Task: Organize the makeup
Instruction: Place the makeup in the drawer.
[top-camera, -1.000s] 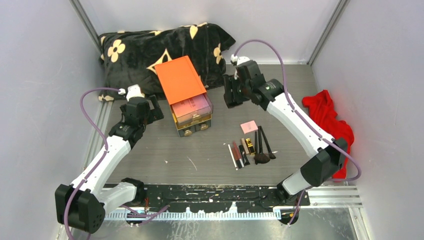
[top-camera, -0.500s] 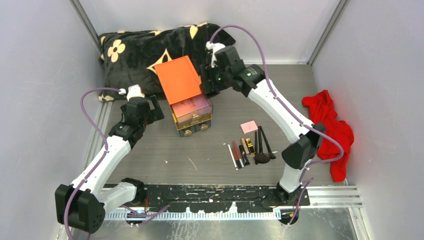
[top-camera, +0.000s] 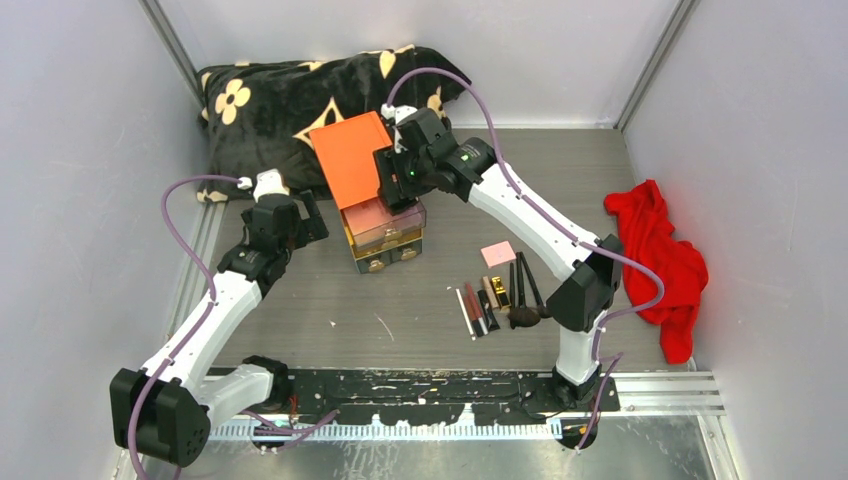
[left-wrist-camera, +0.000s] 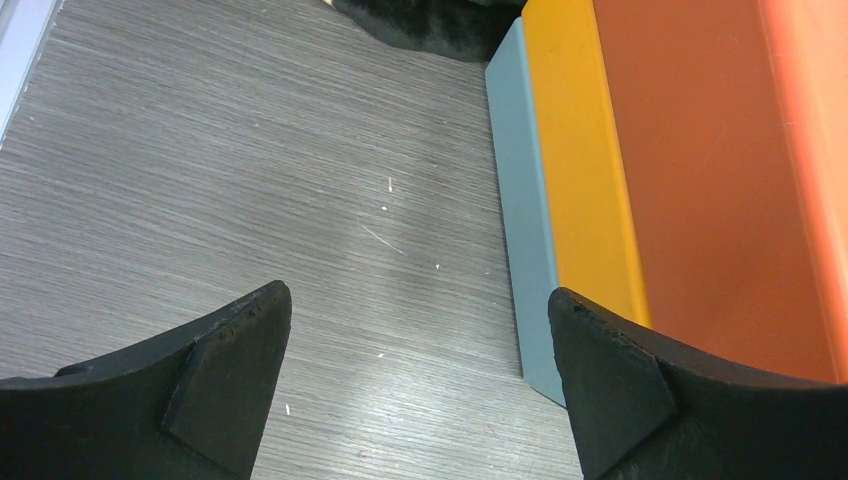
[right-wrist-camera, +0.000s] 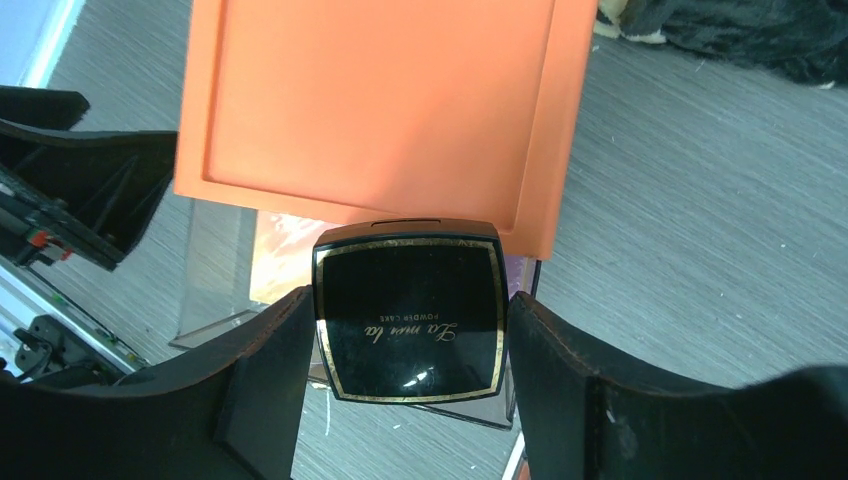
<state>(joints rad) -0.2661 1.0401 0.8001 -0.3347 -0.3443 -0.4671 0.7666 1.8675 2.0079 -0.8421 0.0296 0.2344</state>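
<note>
A: Right claw (right-wrist-camera: 410, 300)?
B: Clamped on one black, gold-edged powder compact (right-wrist-camera: 412, 340). The drawer box (top-camera: 352, 160) sits under it, with its top drawer (top-camera: 388, 222) open.
A: Left claw (left-wrist-camera: 418, 295)?
B: Spread wide, with the box wall just to its right.
A: Remaining stock?
B: On the counter (top-camera: 420, 310) to the right of the right claw lie one pink palette (top-camera: 497, 254), plus brushes (top-camera: 526, 296) and tubes (top-camera: 478, 308), count unclear. One red cloth (top-camera: 660, 250). One flowered cushion (top-camera: 280, 95).

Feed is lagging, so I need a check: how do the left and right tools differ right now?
The left tool stands wide open and empty; the right tool is closed on a black compact. The left tool sits beside the side wall of the box; the right tool hangs over the box's open top drawer. Both are black.
</note>
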